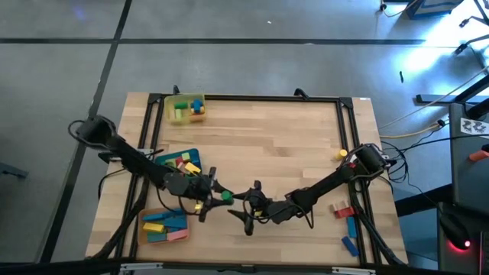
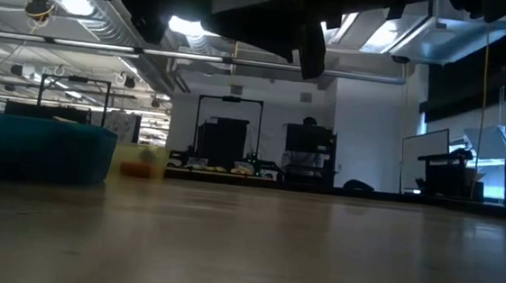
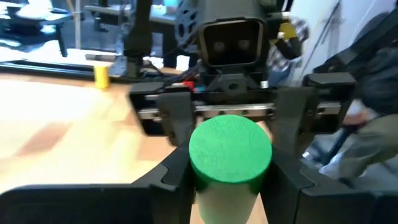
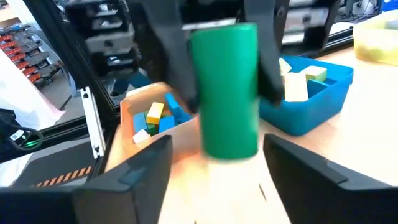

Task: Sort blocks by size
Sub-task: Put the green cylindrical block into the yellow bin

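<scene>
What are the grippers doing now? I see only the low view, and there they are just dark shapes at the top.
Observer: The left gripper is shut on a green cylinder.
Operator: And the right gripper?
Observer: The right gripper faces the left one, with its fingers open on both sides of the cylinder.
Operator: Which trays are near?
Observer: A blue tray and an orange tray lie by the left arm, both holding blocks.

Green cylinder block [image 3: 230,152]; blue tray [image 4: 317,99]; orange tray [image 1: 164,227], possibly tan; yellow tray [image 1: 186,108].
</scene>
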`<action>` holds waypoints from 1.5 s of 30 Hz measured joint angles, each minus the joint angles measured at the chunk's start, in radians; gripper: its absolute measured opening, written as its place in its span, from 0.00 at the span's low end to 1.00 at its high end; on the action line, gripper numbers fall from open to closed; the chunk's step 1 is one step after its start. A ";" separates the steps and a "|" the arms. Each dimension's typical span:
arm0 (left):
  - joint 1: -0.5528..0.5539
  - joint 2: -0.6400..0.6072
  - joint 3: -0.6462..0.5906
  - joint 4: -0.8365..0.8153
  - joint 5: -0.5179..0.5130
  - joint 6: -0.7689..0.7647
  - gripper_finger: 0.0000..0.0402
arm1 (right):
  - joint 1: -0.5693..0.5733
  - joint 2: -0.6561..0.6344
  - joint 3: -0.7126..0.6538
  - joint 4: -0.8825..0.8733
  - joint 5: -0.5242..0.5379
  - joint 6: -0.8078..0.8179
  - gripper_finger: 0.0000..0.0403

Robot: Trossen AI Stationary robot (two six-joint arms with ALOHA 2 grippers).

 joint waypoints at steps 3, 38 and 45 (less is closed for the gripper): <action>0.012 -0.099 0.000 -0.152 -0.028 0.011 0.30 | 0.000 0.000 0.000 -0.003 0.000 -0.009 0.69; 1.155 -0.329 0.088 -1.054 0.041 0.040 0.30 | -0.002 0.000 0.000 -0.108 0.008 0.011 0.75; 1.308 -0.173 0.212 -1.116 0.109 0.055 0.31 | -0.002 -0.001 0.000 -0.144 0.008 0.032 0.75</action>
